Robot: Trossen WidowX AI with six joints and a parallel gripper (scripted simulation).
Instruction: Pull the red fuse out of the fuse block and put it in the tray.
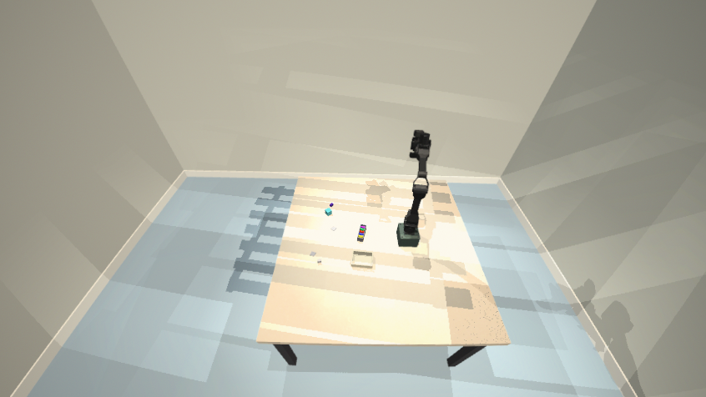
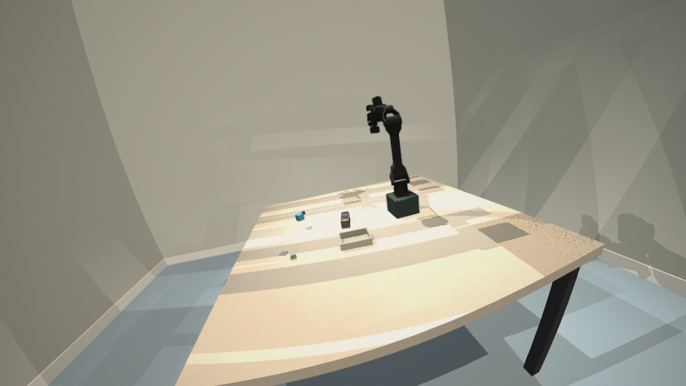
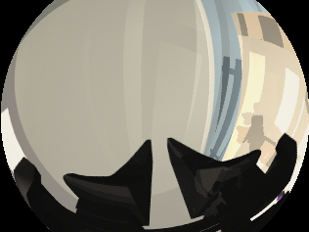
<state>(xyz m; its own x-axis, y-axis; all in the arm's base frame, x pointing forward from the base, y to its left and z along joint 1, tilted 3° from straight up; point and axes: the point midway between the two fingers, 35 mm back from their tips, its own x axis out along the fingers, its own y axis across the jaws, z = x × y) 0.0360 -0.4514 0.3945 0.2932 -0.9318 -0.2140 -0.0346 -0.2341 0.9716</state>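
The fuse block (image 1: 358, 239) (image 2: 345, 225) stands upright on the table, a small dark block with a row of several coloured fuses in its top. The red fuse (image 1: 361, 232) (image 2: 345, 217) sits in that row between a green and a yellow one. The pale, open tray (image 1: 362, 267) (image 2: 356, 243) stands just in front of the block and looks empty. My gripper (image 3: 158, 143) is high above the table, well away from block and tray. Its fingers are a little apart with nothing between them. In the top and exterior views its fingertips are too small to make out.
A cyan cube (image 1: 328, 211) (image 2: 299, 216) and a small purple piece (image 1: 330, 204) (image 2: 302, 212) lie behind and left of the block. Small pale pieces (image 1: 333, 228) (image 1: 312, 253) (image 2: 283, 253) lie left of block and tray. The arm's dark base (image 1: 408, 235) (image 2: 402, 204) stands to the right.
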